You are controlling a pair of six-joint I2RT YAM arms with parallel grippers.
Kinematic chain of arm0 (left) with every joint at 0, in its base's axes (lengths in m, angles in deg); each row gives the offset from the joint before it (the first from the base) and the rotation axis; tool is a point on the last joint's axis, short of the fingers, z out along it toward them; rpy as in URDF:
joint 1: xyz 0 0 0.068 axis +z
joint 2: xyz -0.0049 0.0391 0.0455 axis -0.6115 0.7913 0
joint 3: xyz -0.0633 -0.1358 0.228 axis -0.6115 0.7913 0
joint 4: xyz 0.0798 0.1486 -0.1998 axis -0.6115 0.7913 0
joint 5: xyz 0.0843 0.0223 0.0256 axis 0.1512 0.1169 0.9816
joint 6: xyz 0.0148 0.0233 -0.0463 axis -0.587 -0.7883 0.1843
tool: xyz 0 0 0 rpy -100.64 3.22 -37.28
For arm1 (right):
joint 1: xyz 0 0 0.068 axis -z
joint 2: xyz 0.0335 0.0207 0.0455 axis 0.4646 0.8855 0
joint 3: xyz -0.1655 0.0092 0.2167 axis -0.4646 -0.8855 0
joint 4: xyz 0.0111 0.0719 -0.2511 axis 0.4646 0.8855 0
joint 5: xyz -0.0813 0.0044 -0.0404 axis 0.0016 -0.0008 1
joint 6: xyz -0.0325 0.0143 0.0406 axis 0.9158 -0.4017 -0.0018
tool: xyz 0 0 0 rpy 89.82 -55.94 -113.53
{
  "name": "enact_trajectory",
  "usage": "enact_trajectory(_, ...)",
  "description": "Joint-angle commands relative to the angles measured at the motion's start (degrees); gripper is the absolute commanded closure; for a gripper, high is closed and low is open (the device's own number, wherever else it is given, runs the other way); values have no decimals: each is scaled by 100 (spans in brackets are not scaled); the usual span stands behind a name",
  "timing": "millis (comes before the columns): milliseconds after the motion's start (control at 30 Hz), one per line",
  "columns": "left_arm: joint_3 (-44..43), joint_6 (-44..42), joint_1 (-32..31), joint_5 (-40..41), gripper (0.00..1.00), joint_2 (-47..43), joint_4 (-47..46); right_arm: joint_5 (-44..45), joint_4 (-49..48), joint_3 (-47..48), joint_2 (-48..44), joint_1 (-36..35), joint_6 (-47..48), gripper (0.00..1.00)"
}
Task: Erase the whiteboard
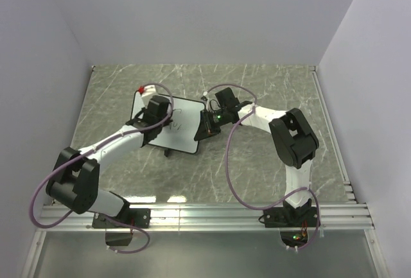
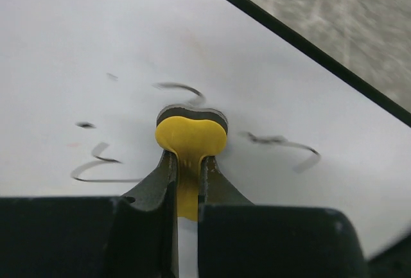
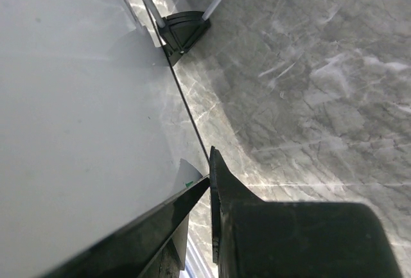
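The whiteboard [image 1: 183, 134] lies tilted on the marble table, with black scribbles on its face. In the left wrist view the board [image 2: 96, 40] fills the frame, with scribbles [image 2: 96, 170] left of, above and right of the eraser. My left gripper [image 1: 154, 115] is over the board's left half. In its wrist view the left gripper [image 2: 187, 162] is shut on a yellow-black eraser [image 2: 191, 131], whose black side is against the board. My right gripper [image 1: 209, 124] is shut on the board's right edge. Its wrist view shows the right gripper [image 3: 210, 174] clamping the thin black frame, with the board [image 3: 64, 130] to the left.
A small red thing [image 1: 141, 89] lies at the board's far left corner. One black foot [image 3: 183, 31] of the board shows under the near edge. Grey marble table [image 1: 270, 85] spreads around; white walls enclose it on three sides. A metal rail [image 1: 212, 212] runs along the near edge.
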Motion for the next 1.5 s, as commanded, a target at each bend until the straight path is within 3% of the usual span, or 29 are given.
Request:
enact_trajectory(0,162,468,-584,-1167,100,512,-388,-426,382,86,47,-165,-489,100)
enact_trajectory(333,258,258,-1111,-1299,100,829,-643,-505,83,191,56,-209,-955,100)
enact_trajectory(700,337,266,-1182,-518,100,926,-345,-655,109,683,57,-236,-1325,100)
enact_trajectory(1000,1295,556,56,-595,100,320,-449,-567,355,596,-145,-253,-1211,100)
enact_trajectory(1167,1023,1065,434,-122,100,398,279,-488,522,648,-277,-253,-1166,100)
enact_trajectory(1467,1286,1497,1471,-542,100,302,306,-391,935,991,-400,-236,-1131,100)
